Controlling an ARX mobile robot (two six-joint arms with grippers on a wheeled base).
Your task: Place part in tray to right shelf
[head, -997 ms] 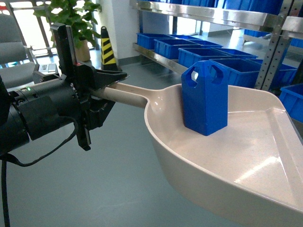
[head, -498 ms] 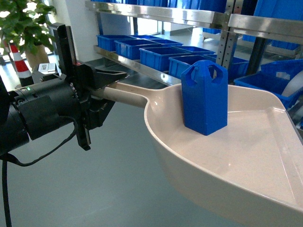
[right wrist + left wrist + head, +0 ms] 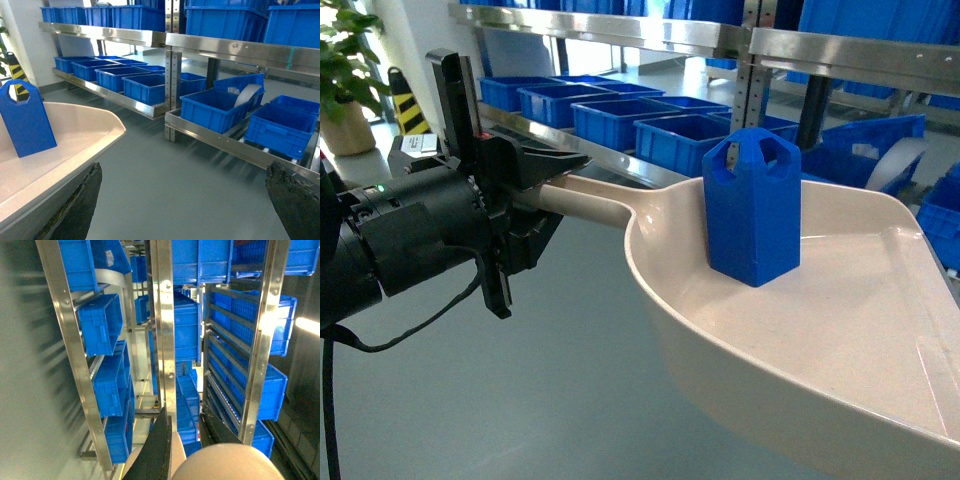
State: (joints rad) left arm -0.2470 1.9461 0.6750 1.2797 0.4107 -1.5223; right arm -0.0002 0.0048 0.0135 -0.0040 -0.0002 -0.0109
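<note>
The beige tray [image 3: 820,340] fills the right of the head view, held level above the floor. The blue part [image 3: 752,205] stands upright in its bowl, near the back rim. My left gripper [image 3: 552,180] is shut on the tray's long handle [image 3: 585,200]; the left wrist view shows the handle [image 3: 176,452] between its black fingers [image 3: 161,450]. My right gripper [image 3: 185,200] is open with only floor between its fingers, just right of the tray [image 3: 75,132] and part [image 3: 25,120]. The right shelf [image 3: 235,50] is the steel rack ahead, beyond the upright post.
Blue crates [image 3: 212,107] sit on the low steel rails, with more crates [image 3: 610,115] on the left rack. An upright post [image 3: 750,70] divides the two racks. A potted plant [image 3: 345,80] and a striped cone [image 3: 408,105] stand far left. Grey floor [image 3: 190,165] lies before the racks.
The background has slid left: plant and cone moved to the left edge, and the racks and post have come into the middle. Tray, part and left gripper hold the same pose.
</note>
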